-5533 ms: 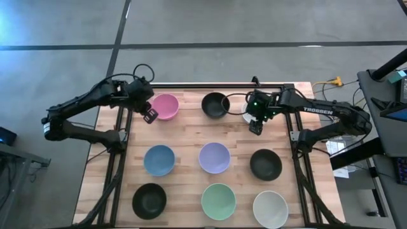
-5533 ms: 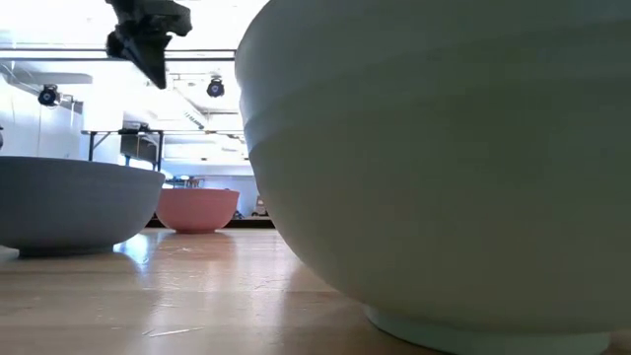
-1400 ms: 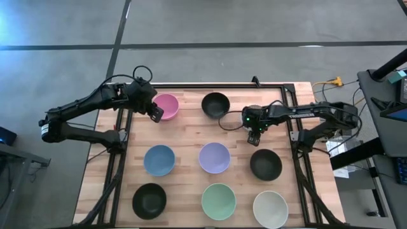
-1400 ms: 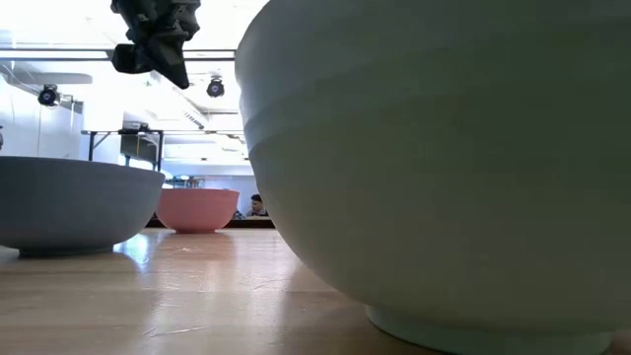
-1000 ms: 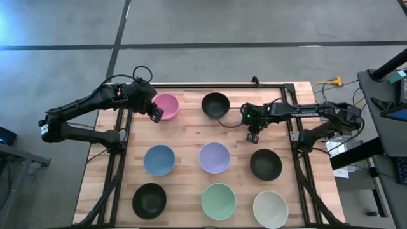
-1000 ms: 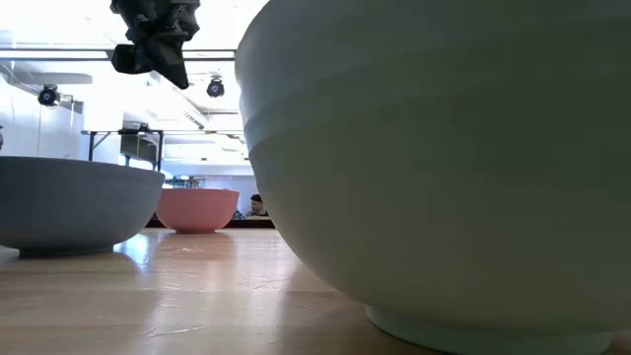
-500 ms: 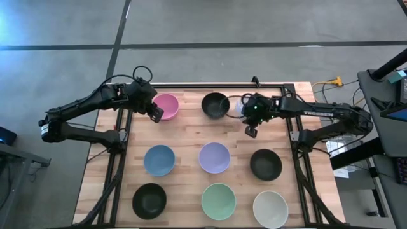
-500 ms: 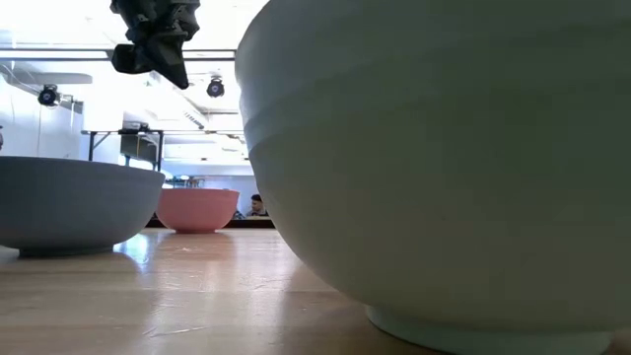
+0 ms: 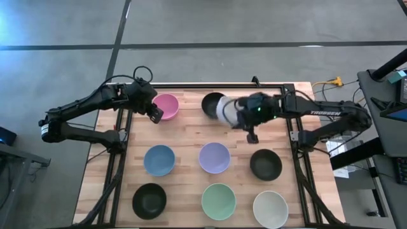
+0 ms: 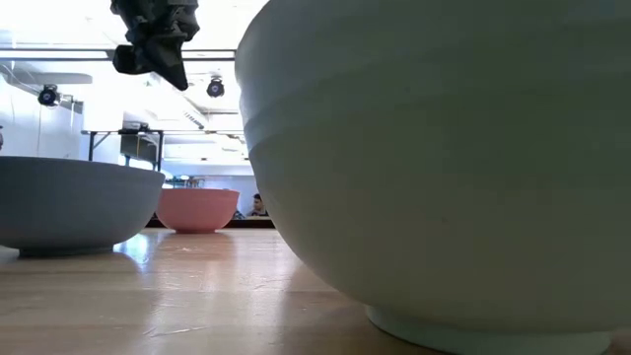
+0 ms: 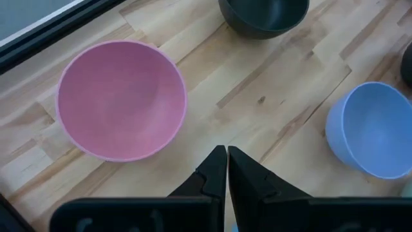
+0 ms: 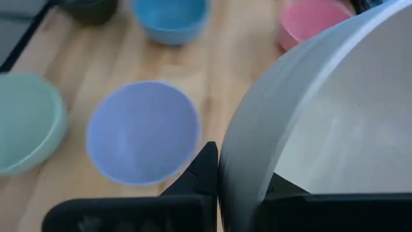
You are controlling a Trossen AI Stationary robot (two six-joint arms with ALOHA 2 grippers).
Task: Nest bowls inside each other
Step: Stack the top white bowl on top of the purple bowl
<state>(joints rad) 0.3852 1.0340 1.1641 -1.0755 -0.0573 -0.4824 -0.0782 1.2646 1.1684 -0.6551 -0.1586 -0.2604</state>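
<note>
My right gripper (image 9: pixel 239 114) is shut on a white bowl (image 9: pixel 226 109), which hangs tilted beside and partly over the black bowl (image 9: pixel 212 102) at the far middle. My left gripper (image 9: pixel 154 114) hovers shut and empty just off the pink bowl (image 9: pixel 166 105), as the left wrist view confirms for gripper (image 11: pixel 226 161) and bowl (image 11: pixel 121 100). On their bases on the table stand the blue bowl (image 9: pixel 159 159), the lavender bowl (image 9: pixel 214 157), two more black bowls (image 9: pixel 265 163) (image 9: pixel 149 199), the mint green bowl (image 9: pixel 218 200) and another white bowl (image 9: pixel 270 208). My right gripper pinches the white bowl's rim (image 12: pixel 248 148) between its two fingers, one finger (image 12: pixel 205 171) on the outer wall and the other inside. The fingers come from the table's right side. The bowl is lifted clear of the table and tilted.
The bowls stand in three rows on the wooden table (image 9: pixel 191 130); the far right place of the grid is bare wood. In the low view the mint green bowl (image 10: pixel 444 168) fills most of the picture. A dark frame (image 9: pixel 286 86) runs along the table's far edge.
My right gripper has gone toward the table's left edge, from the far right spot toward the far black bowl. It carries the white bowl, which has come out from under the arm, lifted clear and tipped.
</note>
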